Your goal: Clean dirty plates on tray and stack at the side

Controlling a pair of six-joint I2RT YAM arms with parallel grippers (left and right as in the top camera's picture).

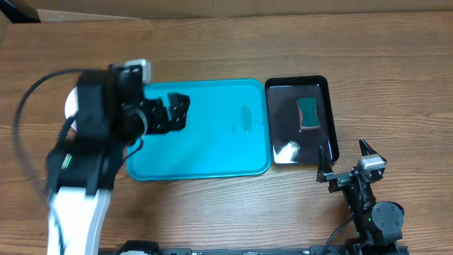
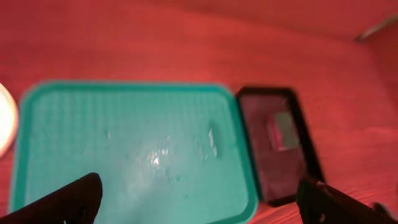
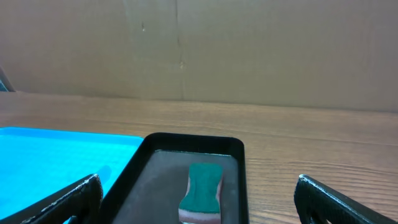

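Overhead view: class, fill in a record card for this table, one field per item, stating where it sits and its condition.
turquoise tray: middle of the table, no plates on it, wet-looking patches
black tray: beside the turquoise tray's right end, holds the sponge
sponge: green, lying in the black tray
plate: pale rim showing left of the turquoise tray, mostly hidden by the left arm
left gripper: over the turquoise tray's left end, jaws open, empty
right gripper: near the black tray's front corner, jaws open, empty
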